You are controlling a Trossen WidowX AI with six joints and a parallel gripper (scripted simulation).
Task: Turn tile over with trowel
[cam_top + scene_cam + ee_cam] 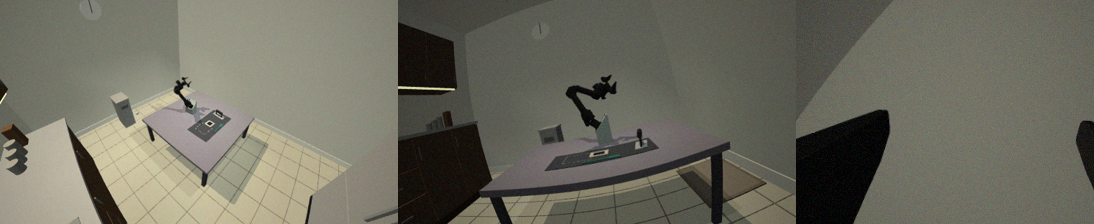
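Note:
The tile [210,123] [598,154] lies flat on the dark mat [206,138] [552,166], pale with a dark square showing on top. It is beside the dashed outline [204,134], not inside it. The small green trowel [218,127] [601,159] lies on the mat along the tile's side, on the side away from the arm's base. My gripper [189,81] [613,79] [985,125] is open and empty, raised high above the table and pointing away from the mat toward the wall. The wrist view shows only the fingers and wall.
A black upright fixture [219,113] [639,133] stands on a pale base at one end of the mat, beyond the tile from the outline. The arm's pale pedestal [191,108] [604,133] stands on the mauve table [205,158] [520,183] beside the mat.

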